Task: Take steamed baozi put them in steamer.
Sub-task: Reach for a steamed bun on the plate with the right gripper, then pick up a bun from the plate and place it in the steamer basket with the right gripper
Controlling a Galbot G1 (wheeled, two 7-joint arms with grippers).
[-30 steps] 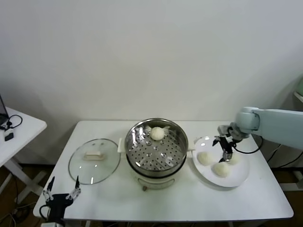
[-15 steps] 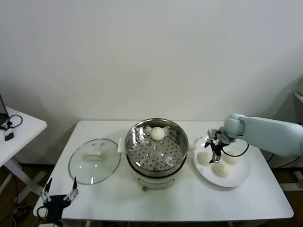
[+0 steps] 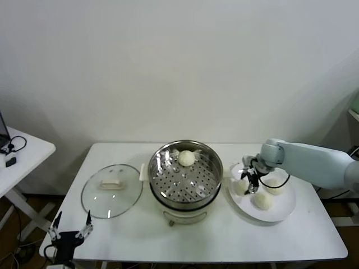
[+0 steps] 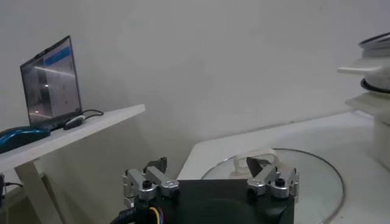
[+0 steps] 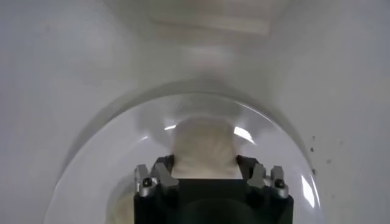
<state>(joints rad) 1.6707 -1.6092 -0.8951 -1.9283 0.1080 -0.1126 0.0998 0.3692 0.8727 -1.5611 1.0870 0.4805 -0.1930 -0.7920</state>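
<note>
The steamer (image 3: 156, 175) stands mid-table with one baozi (image 3: 186, 158) on the far side of its perforated tray. Three baozi lie on the white plate (image 3: 282, 212) to its right: one nearest the steamer (image 3: 239, 188), one at the front (image 3: 262, 200), one behind (image 3: 275, 186). My right gripper (image 3: 247, 183) is down over the one nearest the steamer. In the right wrist view this baozi (image 5: 204, 149) sits between the open fingers (image 5: 163, 165) on the plate (image 5: 103, 164). My left gripper (image 3: 70, 227) is parked open and empty above the table's front left corner.
The glass lid (image 3: 111, 191) lies flat on the table left of the steamer, and also shows in the left wrist view (image 4: 311, 176). A side table (image 3: 25, 152) with a laptop (image 4: 52, 82) stands at far left. The table's front strip is bare.
My right gripper has moved left across the plate, from over the back baozi to the one nearest the steamer, and lowered around it. The left arm has barely shifted.
</note>
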